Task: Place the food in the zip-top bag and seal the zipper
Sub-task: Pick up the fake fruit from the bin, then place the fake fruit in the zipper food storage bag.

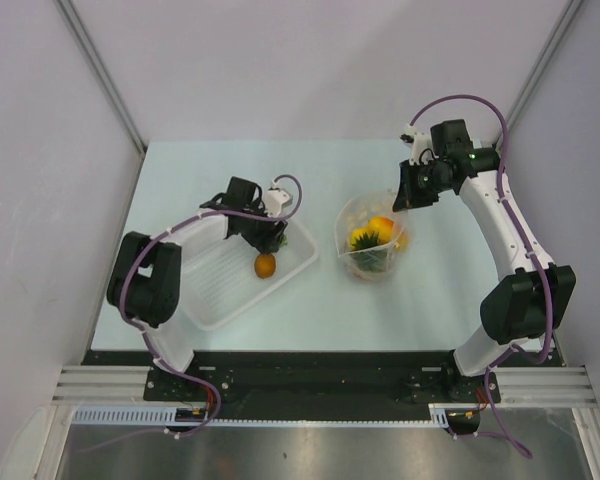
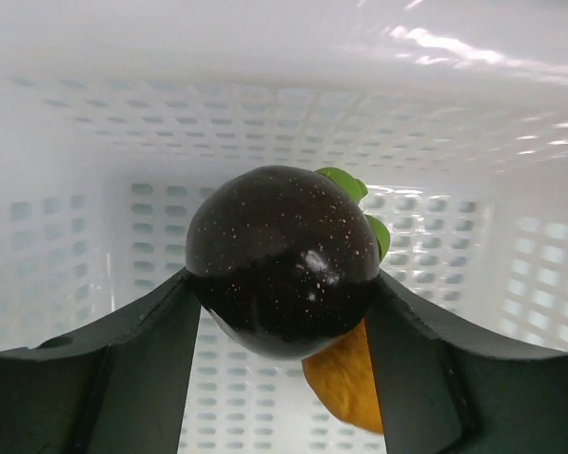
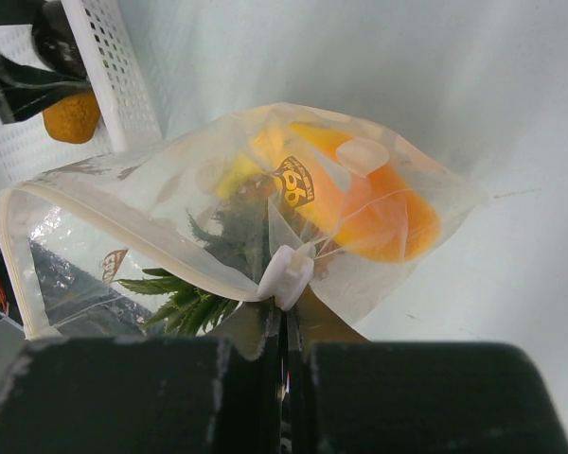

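- Bench [image 1: 230, 170]: pale, carries everything.
- Basket [image 1: 215, 300]: white, perforated, on the left side, long axis running near-left to far-right.
- Zip-top bag [image 1: 352, 215]: just right of the basket, propped up, mouth gaping upward. Pineapple [image 1: 370, 250] and yellow-orange pieces are inside.
- Right gripper [image 3: 286, 331]: jaws pinched shut on the bag's far-right rim, just under the white slider [image 3: 286, 274].
- Left gripper [image 1: 267, 238]: low in the basket's far-right end, jaws clamped on the dark brown round fruit [image 2: 282, 260], 1 jaw on each flank.
- Orange piece [image 1: 265, 265]: loose in the basket, just on the near side of the left jaws.
- Zipper [image 3: 104, 227]: unsealed.
- Judgement: the bag mouth lies to the right of the held fruit, so the carry goes up and right. The fruit is round, with no long axis to align.
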